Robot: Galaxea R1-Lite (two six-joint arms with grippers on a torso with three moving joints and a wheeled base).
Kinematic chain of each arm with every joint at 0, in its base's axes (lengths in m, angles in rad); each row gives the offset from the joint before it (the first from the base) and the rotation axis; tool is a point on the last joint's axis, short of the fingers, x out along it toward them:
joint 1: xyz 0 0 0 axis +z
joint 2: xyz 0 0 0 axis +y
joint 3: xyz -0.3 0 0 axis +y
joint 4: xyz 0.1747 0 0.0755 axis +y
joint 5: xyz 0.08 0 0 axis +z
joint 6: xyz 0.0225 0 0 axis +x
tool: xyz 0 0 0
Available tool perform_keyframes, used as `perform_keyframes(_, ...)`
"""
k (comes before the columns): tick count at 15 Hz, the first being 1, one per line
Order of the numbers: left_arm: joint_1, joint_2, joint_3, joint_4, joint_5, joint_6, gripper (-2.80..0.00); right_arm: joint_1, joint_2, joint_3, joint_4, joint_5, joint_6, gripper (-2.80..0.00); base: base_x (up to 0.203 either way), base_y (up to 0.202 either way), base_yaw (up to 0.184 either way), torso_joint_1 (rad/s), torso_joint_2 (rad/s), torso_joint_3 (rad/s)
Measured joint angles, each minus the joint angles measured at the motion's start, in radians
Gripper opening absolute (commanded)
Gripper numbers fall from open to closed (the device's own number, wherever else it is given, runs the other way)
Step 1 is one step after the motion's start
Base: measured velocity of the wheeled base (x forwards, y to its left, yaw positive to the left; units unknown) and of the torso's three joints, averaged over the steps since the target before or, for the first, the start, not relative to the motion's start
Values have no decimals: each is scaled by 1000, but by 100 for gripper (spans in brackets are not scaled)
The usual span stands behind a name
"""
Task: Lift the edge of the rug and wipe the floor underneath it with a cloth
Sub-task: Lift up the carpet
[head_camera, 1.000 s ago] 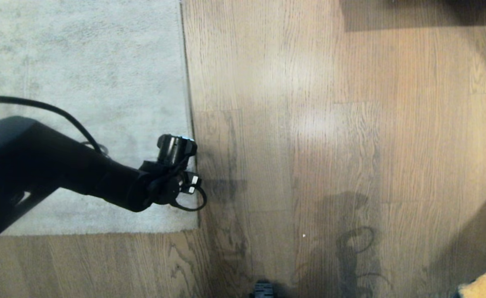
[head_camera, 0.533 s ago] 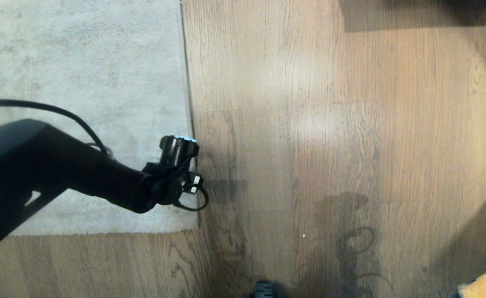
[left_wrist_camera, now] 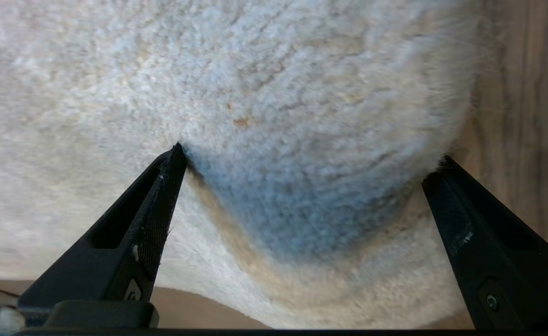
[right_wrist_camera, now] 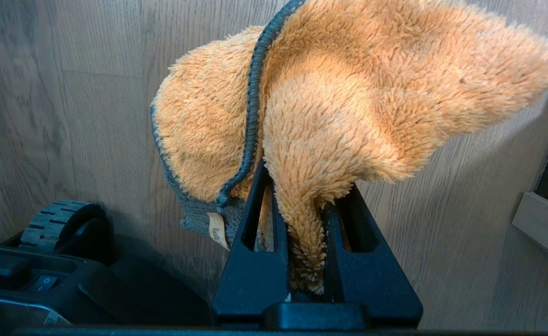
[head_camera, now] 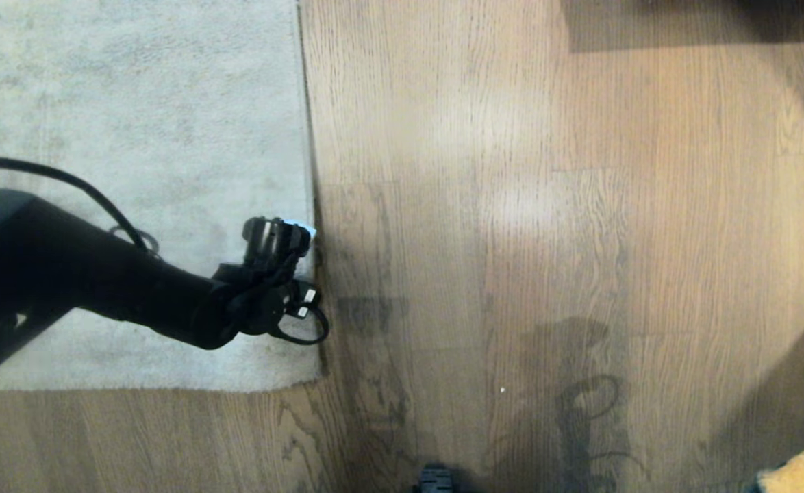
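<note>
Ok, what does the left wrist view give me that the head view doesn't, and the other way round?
Only the left wrist view shows the left end effector's fingers up close: spread wide, one fingertip on the pile, the other at the rug edge, nothing gripped yet.

Only the head view shows the rug's corner, the long stretch of floor to its right, and a bit of the orange cloth at the bottom right.

Both show the grey rug meeting the wood floor.
</note>
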Motion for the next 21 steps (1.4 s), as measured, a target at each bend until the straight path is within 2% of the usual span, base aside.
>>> perform_keyframes(3, 7, -31, 15, 13, 1, 23, 0, 0, 0, 0, 0, 0, 0, -280, 0, 0, 0, 0, 0, 0)
perform_keyframes(7, 19, -88, 14, 112, 5, 40, 0, 0, 0, 0, 0, 0, 0, -280, 0, 0, 0, 0, 0, 0)
perform_keyframes(15, 94, -162, 16, 114, 6, 196, 0, 0, 0, 0, 0, 0, 0, -280, 0, 0, 0, 0, 0, 0)
perform_keyframes(21, 109, -177, -12, 112, 13, 216, 0, 0, 0, 0, 0, 0, 0, -280, 0, 0, 0, 0, 0, 0)
